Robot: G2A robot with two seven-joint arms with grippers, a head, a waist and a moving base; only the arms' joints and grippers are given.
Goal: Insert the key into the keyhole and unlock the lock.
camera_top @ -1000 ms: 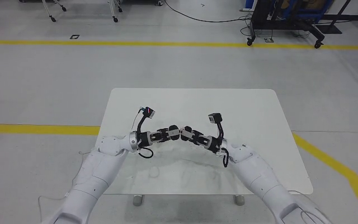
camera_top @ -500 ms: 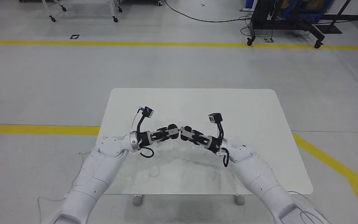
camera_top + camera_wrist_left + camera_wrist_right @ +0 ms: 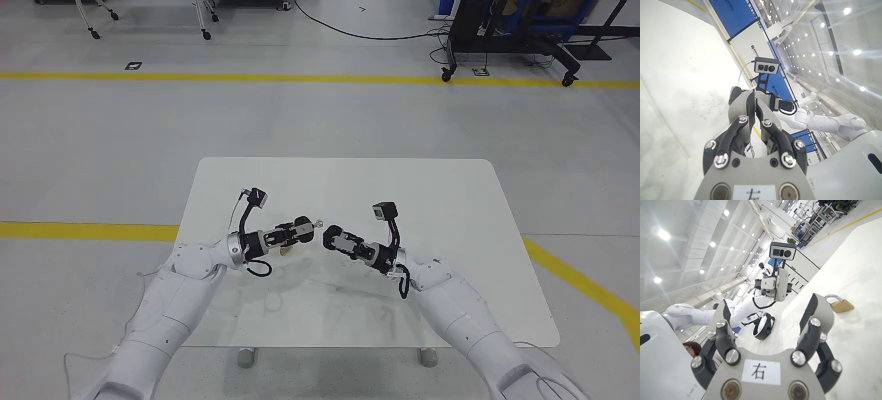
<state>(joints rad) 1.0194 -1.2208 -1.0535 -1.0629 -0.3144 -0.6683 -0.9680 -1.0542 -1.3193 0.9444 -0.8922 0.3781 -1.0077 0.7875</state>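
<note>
A brass padlock (image 3: 841, 305) with a silver shackle lies on the white table (image 3: 450, 200), just beyond one finger of my right gripper (image 3: 770, 306). That gripper is open and holds nothing. In the top view the padlock (image 3: 285, 250) shows as a small brass spot under the left forearm. My left gripper (image 3: 308, 227) hovers above the table's middle, facing the right gripper (image 3: 330, 238) across a small gap. Its fingers (image 3: 751, 106) are pressed together. A small silver piece, apparently the key (image 3: 318, 224), sticks out of its tip in the top view.
The tabletop around both arms is bare, with wide room toward the far edge (image 3: 340, 160) and the right side. Yellow floor lines (image 3: 300, 76) and wheeled equipment (image 3: 520, 40) lie well beyond the table.
The two grippers were touching tip to tip over the table's middle; they have drawn apart. The left arm pulled back to the left, and the padlock now lies on the table.
</note>
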